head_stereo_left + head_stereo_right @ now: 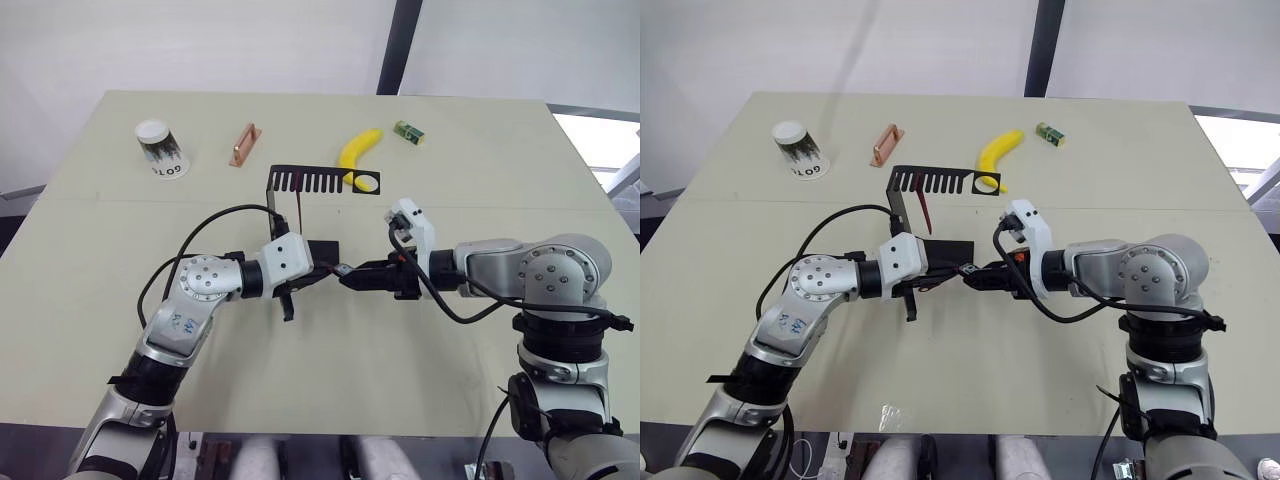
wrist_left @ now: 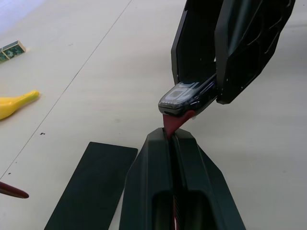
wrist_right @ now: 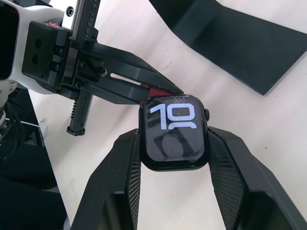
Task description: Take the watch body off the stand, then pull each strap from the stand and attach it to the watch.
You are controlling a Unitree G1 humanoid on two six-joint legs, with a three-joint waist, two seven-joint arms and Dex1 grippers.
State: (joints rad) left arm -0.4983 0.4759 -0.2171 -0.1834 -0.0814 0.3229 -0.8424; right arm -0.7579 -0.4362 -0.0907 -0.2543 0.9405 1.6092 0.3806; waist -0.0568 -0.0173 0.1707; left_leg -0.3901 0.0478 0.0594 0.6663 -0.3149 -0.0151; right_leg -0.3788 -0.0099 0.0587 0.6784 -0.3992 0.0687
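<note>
Two tools meet | right tool [image 3: 173,143] pinches watch body [image 3: 173,132] | left tool [image 2: 173,136] pinches strap [image 2: 175,120]

My right gripper [image 3: 173,143] is clamping the watch body [image 3: 174,132] between its two black fingers [image 3: 229,165], the screen with its white digits facing the camera. My left gripper [image 3: 170,91] is pinching a dark red strap [image 3: 156,93] right at the watch's edge, with the stand [image 3: 240,38] upright on the table [image 3: 268,124] beyond.
</note>
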